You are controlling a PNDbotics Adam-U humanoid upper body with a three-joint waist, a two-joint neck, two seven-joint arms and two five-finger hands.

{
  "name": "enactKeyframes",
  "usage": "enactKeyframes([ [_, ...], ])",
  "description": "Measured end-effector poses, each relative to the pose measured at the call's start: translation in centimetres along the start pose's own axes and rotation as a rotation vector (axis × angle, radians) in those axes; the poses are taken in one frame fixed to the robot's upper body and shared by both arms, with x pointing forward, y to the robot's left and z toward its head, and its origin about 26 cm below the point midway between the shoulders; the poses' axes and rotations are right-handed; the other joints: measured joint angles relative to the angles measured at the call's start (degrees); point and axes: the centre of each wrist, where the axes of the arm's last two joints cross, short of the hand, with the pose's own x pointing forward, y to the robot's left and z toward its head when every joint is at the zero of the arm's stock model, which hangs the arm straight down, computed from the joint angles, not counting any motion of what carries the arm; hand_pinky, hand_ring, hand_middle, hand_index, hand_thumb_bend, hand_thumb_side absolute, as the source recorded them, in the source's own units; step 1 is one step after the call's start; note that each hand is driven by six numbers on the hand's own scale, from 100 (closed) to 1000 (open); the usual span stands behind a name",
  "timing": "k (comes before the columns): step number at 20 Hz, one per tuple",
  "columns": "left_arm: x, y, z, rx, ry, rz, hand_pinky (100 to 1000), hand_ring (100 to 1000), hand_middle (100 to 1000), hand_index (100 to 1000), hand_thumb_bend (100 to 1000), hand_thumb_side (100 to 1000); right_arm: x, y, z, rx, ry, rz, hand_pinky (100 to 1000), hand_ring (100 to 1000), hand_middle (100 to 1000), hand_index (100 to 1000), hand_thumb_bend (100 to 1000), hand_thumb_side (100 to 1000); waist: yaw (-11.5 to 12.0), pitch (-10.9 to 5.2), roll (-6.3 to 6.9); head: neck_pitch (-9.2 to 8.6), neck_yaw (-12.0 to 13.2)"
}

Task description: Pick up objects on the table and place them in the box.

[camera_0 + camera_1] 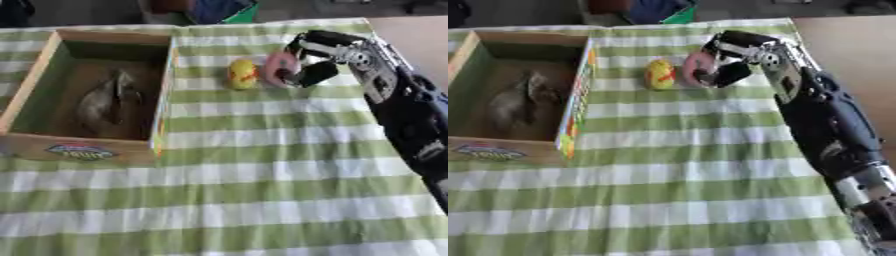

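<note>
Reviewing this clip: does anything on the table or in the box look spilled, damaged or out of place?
Nothing stands out. The box sits upright with a grey-brown object lying inside. The yellow object and pink object stand side by side on the checked cloth, the right hand curled round the pink one. No spill or damage visible.

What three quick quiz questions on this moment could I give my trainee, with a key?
1. True or false: the right hand is curled round the pink object.
2. Which lies nearer the box: the yellow object or the pink one?
3. Multiple choice: what is in the box? A) nothing B) a grey-brown object C) the yellow object

Key
1. True: its fingers wrap the pink object on the striped cloth.
2. The yellow one, just to the pink one's left.
3. B
</note>
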Motion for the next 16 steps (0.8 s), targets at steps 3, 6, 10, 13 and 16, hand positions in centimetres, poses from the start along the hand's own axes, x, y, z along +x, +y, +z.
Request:
enactKeyframes([
  [3, 0.0, 0.0, 0.0, 0.0, 0.001, 0.0, 626, 746, 695, 753, 100, 1000, 0.2, -0.2, 0.0, -0.016, -0.011, -0.017, 667, 686, 373, 609, 100, 311, -0.09, -0.01, -0.01, 0.03, 0.06],
  [6, 0.0, 0.0, 0.0, -0.001, 0.001, 0.0, 626, 746, 695, 752, 100, 1000, 0.3, -0.6, -0.1, -0.037, -0.01, -0.034, 654, 655, 340, 583, 100, 269, -0.09, -0.15, -0.19, 0.39, 0.0],
  [10, 0.0, 0.0, 0.0, -0.001, 0.003, 0.001, 626, 746, 695, 751, 100, 1000, 0.8, -1.4, -0.1, -0.087, -0.007, -0.047, 645, 632, 315, 564, 100, 275, -0.09, -0.74, -0.34, 0.85, -0.12],
  [13, 0.0, 0.0, 0.0, 0.0, 0.004, 0.001, 625, 746, 695, 750, 100, 1000, 1.4, -2.5, -0.2, -0.134, -0.019, -0.047, 636, 617, 297, 549, 100, 304, -0.11, -0.92, -0.38, 1.01, -0.12],
  [16, 0.0, 0.0, -0.1, 0.002, 0.006, 0.002, 625, 746, 695, 750, 100, 1000, 2.3, -3.9, -0.5, -0.18, -0.044, -0.039, 633, 610, 283, 537, 100, 318, -0.19, -1.39, -0.43, 1.01, -0.12],
])
